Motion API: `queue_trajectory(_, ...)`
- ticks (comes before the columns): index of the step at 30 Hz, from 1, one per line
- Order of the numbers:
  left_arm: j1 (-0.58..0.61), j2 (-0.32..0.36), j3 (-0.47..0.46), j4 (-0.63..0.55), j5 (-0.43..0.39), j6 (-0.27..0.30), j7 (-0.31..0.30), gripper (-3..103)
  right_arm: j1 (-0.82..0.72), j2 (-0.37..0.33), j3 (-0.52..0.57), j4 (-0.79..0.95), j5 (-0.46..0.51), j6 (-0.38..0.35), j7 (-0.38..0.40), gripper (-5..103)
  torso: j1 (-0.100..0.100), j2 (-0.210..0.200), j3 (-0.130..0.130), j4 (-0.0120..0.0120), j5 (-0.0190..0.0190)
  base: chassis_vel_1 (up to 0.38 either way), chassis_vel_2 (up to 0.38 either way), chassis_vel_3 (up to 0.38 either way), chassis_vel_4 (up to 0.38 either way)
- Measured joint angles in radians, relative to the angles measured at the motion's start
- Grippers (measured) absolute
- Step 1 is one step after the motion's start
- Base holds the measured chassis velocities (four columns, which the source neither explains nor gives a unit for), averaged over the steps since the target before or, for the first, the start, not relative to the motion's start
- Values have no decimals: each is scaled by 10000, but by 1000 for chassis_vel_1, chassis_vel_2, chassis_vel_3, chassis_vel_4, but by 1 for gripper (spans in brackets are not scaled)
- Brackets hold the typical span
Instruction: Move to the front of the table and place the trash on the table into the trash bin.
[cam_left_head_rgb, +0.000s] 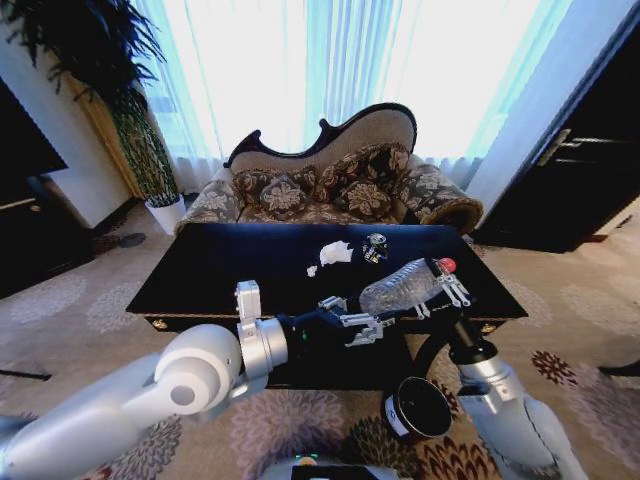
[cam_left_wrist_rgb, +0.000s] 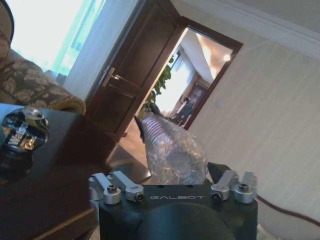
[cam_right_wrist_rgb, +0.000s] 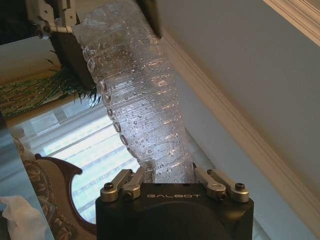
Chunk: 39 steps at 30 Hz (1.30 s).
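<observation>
A clear crumpled bottle with a red cap hangs above the table's front edge, held at one end. My right gripper is shut on its cap end, and my left gripper is open at its base. The right wrist view shows the bottle rising from the right gripper to the left gripper. The left wrist view has the bottle in front of the left gripper. A white tissue wad, a tiny scrap and a crushed black can lie on the table. The black trash bin stands on the carpet below.
A patterned sofa stands behind the table, before bright curtained windows. A potted plant is at the far left and a dark door at the right. Patterned carpet surrounds the table.
</observation>
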Motion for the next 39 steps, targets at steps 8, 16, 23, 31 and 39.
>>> queue_trajectory(8,-93,59,-234,-1,119,-69,153,100,-46,159,-56,-62,-123,114,-18,27,0,0,0,-1,-1,0,0,0,0)
queue_trajectory(16,-126,357,-1128,-4,960,-305,397,100,-56,378,-187,-192,-231,201,-33,27,0,0,0,-2,-1,0,0,0,0)
queue_trajectory(23,1026,1404,-3266,-4,2064,-631,767,100,-2,410,-143,-613,288,341,13,27,0,0,0,0,-3,0,0,0,0)
queue_trajectory(31,3119,2158,-5950,-3,3392,-982,940,100,-137,504,-52,-876,877,385,14,27,0,0,-1,2,-1,0,0,0,0)
queue_trajectory(39,4174,1815,-7652,-3,3633,-935,369,100,-711,815,397,-1291,2470,383,-119,27,0,0,0,-2,0,0,0,0,0)
